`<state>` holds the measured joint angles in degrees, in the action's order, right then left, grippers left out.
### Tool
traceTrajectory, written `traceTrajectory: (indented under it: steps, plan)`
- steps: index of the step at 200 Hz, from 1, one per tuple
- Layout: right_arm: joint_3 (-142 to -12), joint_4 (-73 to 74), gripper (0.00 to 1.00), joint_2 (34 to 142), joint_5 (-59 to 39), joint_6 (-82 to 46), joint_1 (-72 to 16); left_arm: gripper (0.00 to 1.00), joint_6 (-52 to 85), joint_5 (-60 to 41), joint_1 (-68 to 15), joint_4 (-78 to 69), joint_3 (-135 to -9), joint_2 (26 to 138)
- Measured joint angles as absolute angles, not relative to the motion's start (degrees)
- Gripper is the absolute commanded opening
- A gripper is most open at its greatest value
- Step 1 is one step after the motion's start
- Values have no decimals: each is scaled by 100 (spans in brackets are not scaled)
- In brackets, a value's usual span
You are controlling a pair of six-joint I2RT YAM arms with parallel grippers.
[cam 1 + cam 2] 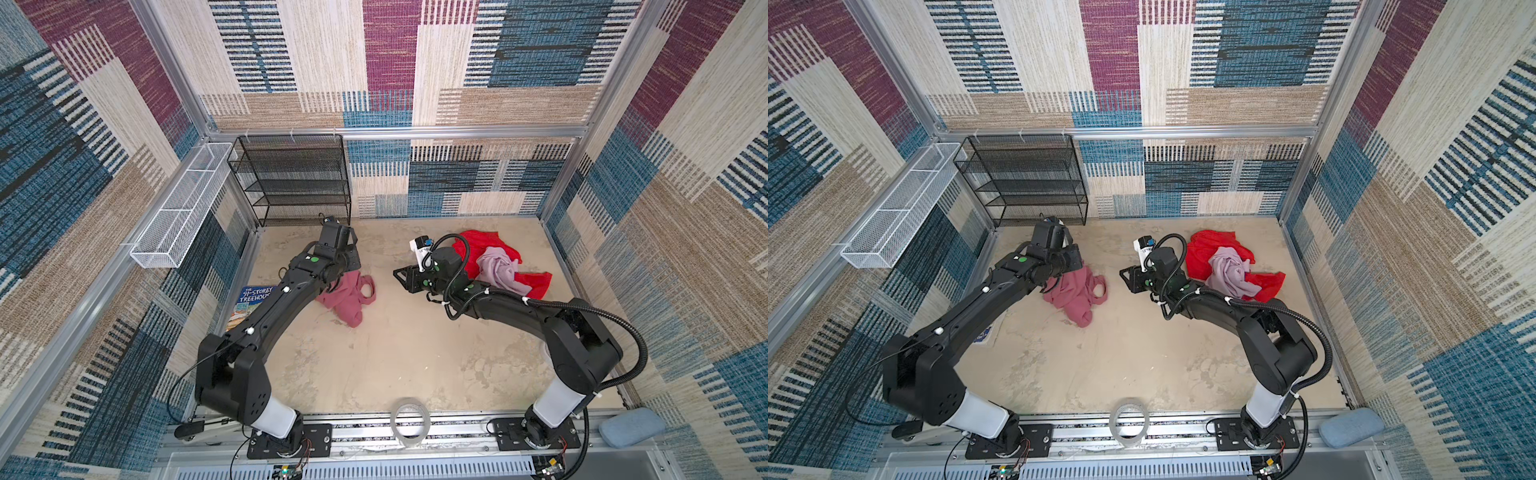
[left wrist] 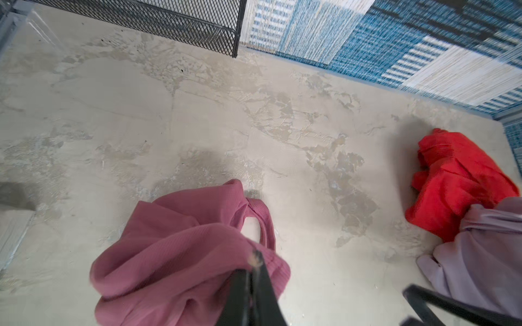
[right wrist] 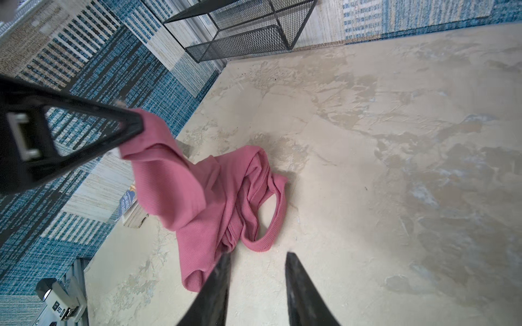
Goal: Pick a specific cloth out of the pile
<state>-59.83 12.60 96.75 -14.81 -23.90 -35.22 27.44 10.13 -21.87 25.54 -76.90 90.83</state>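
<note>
Left pincer [image 2: 255,261], in its own wrist view, is clamped tight on a fold of the cloth [image 2: 175,234], which bunches just under the tips. Bare table [image 2: 310,169] lies between it and the pile [image 2: 463,197], where only red and lilac show.

From the right wrist view, the left pincer [image 3: 138,127] holds one corner of the cloth [image 3: 214,197] raised, while the rest drapes down and lies on the table, its loop flat on the surface. Right pincer [image 3: 257,265] stands partly open with nothing between its jaws, pointing at the cloth's near edge without touching it. A book [image 3: 128,197] lies beyond, by the wall.

In both top views the cloth [image 1: 347,301] [image 1: 1073,297] sits on the left half of the table, well apart from the pile [image 1: 494,266] [image 1: 1229,266] at the back right. The left wrist hides its own jaws here.

My judgement: the picking out is largely done, since the cloth is separated from the pile and gripped. What may remain is lifting it fully clear of the table or laying it down and letting go.
</note>
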Motion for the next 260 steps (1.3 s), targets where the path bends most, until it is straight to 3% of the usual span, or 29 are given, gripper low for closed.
traceTrajectory:
  steps: [81, 139, 157, 174, 223, 260]
  plan:
    - [-5771, 1177, 36, 9290, -1175, -2340, -3411, 0, 2611, 963, -2161, 1931, -8654, 11212]
    - [-5693, 1048, 36, 9172, -1044, -2320, -3378, 0, 2554, 862, -2150, 1815, -8735, 11688]
    - [-5688, 1044, 36, 9168, -1044, -2320, -3374, 21, 2554, 849, -2152, 1745, -8637, 11660]
    - [-5690, 1041, 37, 9159, -1044, -2320, -3374, 32, 2558, 790, -2152, 1785, -8554, 11563]
    - [-5660, 1020, 39, 9021, -1044, -2322, -3374, 42, 2552, 731, -2150, 1782, -8173, 10556]
    - [-5511, 1066, 40, 8958, -1046, -2327, -3374, 45, 2561, 707, -2163, 1782, -7273, 9384]
